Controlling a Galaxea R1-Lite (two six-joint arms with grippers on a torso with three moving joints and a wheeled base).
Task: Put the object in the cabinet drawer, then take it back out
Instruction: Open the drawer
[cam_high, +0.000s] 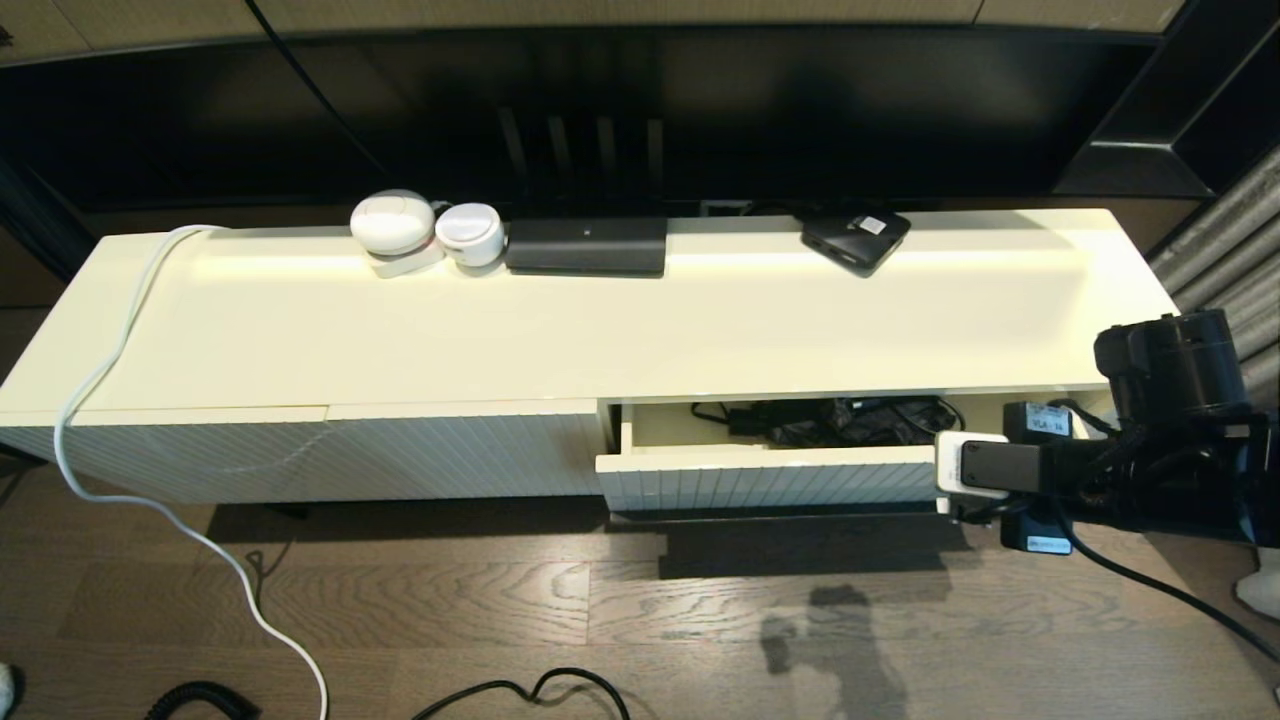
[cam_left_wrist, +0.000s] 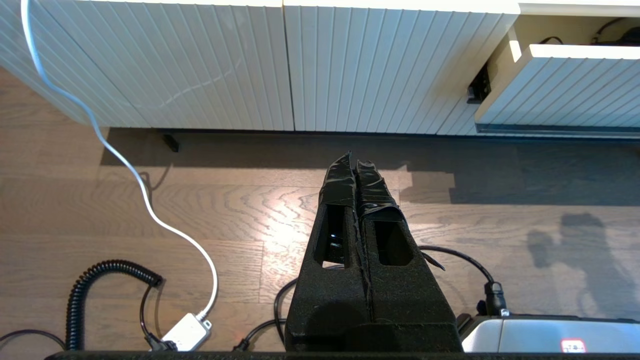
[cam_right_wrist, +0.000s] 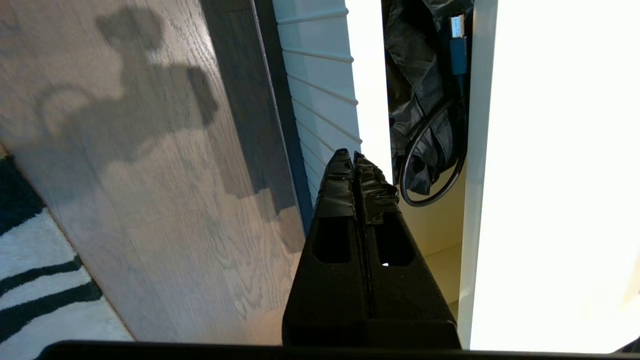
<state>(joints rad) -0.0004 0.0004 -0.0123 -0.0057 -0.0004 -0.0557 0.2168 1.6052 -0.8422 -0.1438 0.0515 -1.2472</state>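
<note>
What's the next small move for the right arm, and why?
Probably ease the right gripper, shut and empty, over the cream-white ribbed cabinet drawer. That drawer is only partly pulled out, with black cables and a dark bag inside, so I'd open it further first.

Robot arms, two: one extended, one parked.
Right gripper (cam_right_wrist: 354, 159): fingers pressed together, head view at 4 o'clock. Left gripper (cam_left_wrist: 356, 165): closed, parked low.

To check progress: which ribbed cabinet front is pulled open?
The cabinet drawer on the right, beside the right claw; dark cables show inside. The left ribbed panels sit flush.
</note>
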